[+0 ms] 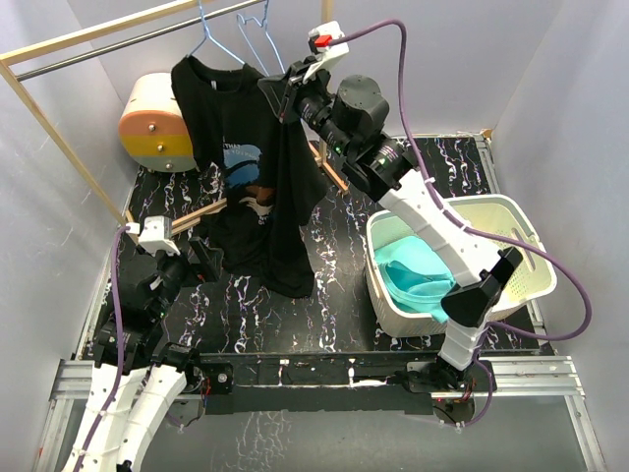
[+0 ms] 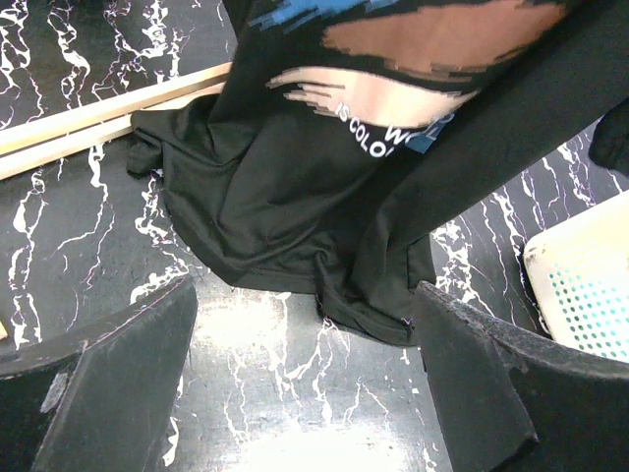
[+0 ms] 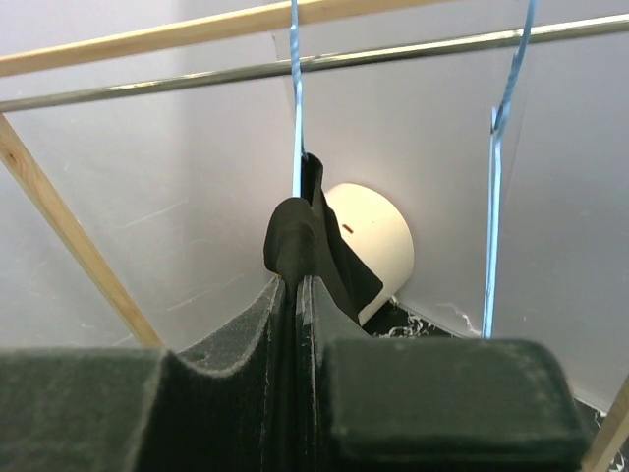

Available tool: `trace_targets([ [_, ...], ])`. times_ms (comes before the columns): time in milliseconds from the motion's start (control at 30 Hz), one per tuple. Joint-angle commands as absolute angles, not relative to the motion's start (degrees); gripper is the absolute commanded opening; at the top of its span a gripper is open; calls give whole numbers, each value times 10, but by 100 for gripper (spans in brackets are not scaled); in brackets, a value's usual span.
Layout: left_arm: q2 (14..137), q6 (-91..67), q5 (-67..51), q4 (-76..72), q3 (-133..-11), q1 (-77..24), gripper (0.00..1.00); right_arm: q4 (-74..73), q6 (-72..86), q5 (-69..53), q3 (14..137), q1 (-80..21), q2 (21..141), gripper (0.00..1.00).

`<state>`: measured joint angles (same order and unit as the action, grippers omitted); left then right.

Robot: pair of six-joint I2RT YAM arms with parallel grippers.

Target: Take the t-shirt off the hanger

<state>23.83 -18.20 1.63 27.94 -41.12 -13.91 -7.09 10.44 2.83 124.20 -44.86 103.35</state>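
Black marbled table (image 1: 344, 256). Wooden rack with metal rail (image 1: 118, 44) along 10-to-12 o'clock edge. Black printed t-shirt (image 1: 260, 197) at 11 o'clock, on blue hanger (image 1: 211, 39), hem pooled on table. White laundry basket (image 1: 511, 211) at 3 o'clock, teal cloth (image 1: 418, 275) inside. Right gripper (image 1: 285, 103) raised at shirt's shoulder, fingers pressed together, pinching black fabric. Left gripper (image 1: 197, 258) at 8 o'clock, low, spread wide, holding nothing, near hem. Second blue hanger (image 1: 257, 29) bare, at 12 o'clock.
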Motion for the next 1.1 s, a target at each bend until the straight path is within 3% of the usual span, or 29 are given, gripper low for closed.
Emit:
trace_targets([
  [0, 230, -185, 25, 280, -406, -141, 90, 31, 113, 30, 1217, -446, 965, 8],
  [233, 232, -184, 24, 278, -406, -141, 90, 21, 111, 26, 1213, -445, 948, 8],
  [633, 233, -184, 23, 278, -406, -141, 90, -175, 123, -9, 1274, -446, 1034, 8],
  [700, 234, -183, 21, 277, -405, -141, 90, -210, 126, -19, 1271, -446, 1039, 13],
  [900, 236, -182, 15, 275, -405, -141, 90, -307, 115, -51, 1281, -446, 1059, 43],
  [1067, 239, -181, 12, 274, -404, -141, 90, -355, 101, -43, 1351, -446, 1098, 50],
])
